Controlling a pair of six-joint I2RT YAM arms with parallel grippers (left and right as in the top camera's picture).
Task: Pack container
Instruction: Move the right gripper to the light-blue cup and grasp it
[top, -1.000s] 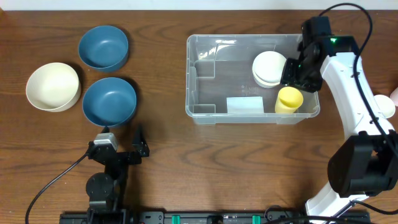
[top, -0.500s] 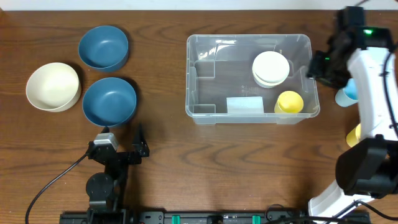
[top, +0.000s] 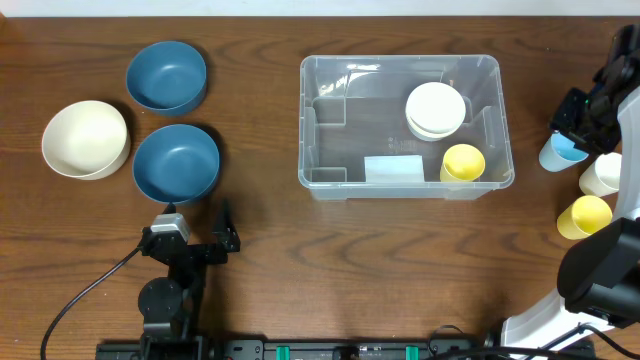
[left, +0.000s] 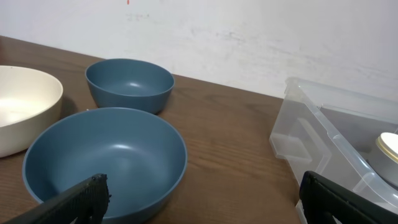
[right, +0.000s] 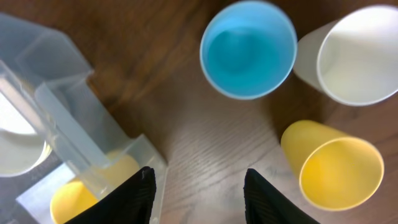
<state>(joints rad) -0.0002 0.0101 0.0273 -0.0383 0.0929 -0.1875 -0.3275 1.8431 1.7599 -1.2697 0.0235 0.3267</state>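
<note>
3 upright plastic cups stand on the right of the table: a light blue cup (right: 249, 48), a white cup (right: 354, 55) and a yellow cup (right: 336, 165), crowded together. The large clear rectangular plastic container (top: 400, 60) sits mid-table, near them but apart. Its right end holds a stack of white round dishes (top: 435, 108) and 1 yellow cup inside the bin (top: 463, 162).

My right gripper (right: 200, 198) hangs over bare wood between the container's corner and the cups, jaws about half wide with nothing between them. The left gripper (left: 205, 205) sits spread wide and empty in front of the nearer dark blue ceramic bowl (left: 106, 158); I would leave it alone for now.

I judge the step in hand to be fetching another cup, most likely the light blue cup, which lies straight ahead of the fingers. To do it well:

- Pinch 1 wall of the rim, 1 finger inside and 1 outside; the present jaw width looks too narrow to span the whole cup.
- Choose the wall away from the white cup, which stands just beside it, perhaps touching, so the outer finger does not knock it.
- Descend straight and close gently, as thin plastic may flex.
- Lift clear of the container's rim before crossing to the open floor left of the dishes.
</note>
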